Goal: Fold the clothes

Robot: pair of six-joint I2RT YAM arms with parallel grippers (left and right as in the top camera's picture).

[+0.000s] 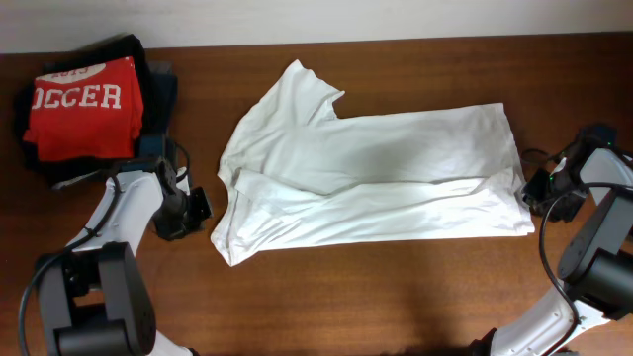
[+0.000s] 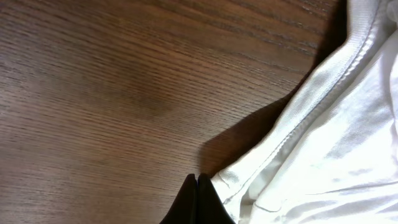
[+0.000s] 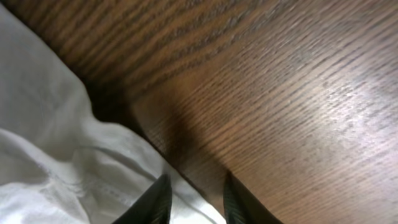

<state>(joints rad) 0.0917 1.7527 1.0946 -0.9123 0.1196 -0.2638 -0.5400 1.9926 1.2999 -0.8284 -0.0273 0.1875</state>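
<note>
The clothes, a plain white T-shirt (image 1: pixel 376 178), lie spread across the middle of the table, with the lower long side folded up over the body and one sleeve pointing to the back. My left gripper (image 1: pixel 203 207) sits just left of the shirt's lower left corner. In the left wrist view it (image 2: pixel 197 180) is shut, fingertips pressed together on bare wood, with the shirt's hem (image 2: pixel 323 112) right beside them and no cloth between. My right gripper (image 1: pixel 536 188) is at the shirt's right edge. It (image 3: pixel 196 186) stands open, and the shirt's edge (image 3: pixel 50 143) lies between its fingers.
A stack of folded garments is at the back left: a red shirt with white letters (image 1: pixel 84 109) on top of dark navy ones (image 1: pixel 153 69). The wooden table (image 1: pixel 396 297) runs on in front of the shirt. Both arm bases stand at the front corners.
</note>
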